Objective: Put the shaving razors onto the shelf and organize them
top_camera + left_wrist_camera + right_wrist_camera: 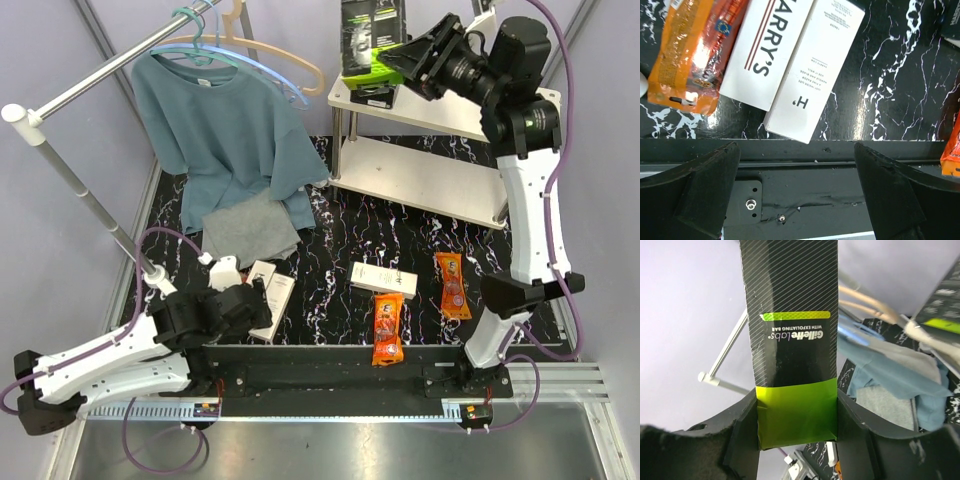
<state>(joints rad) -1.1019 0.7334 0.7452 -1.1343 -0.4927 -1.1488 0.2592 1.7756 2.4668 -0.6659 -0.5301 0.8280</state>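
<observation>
The right gripper (797,426) is clamping the lime-green end of a black striped box (795,340) that reads "Gillette Labs" and "WITH EXFOLIATING BAR", with a finger pressing on each side. Seen from above, it is holding this box over the top board of the shelf (450,112), which is standing at the far right corner of the counter (340,230). Another black pack with a lime band (942,310) is showing at the right edge of the wrist view.

The left gripper (797,175) is hovering at the counter's near edge, left of middle, with its fingers spread wide and gripping nothing. Just beyond it, two white boxes are lying side by side and touching. One is lettered "HARRY'S" (767,45) beside red stripes. The other is marked "H'" (812,75), and its small print is not clear. An orange blister pack (687,50) is lying against them, its print unreadable.
</observation>
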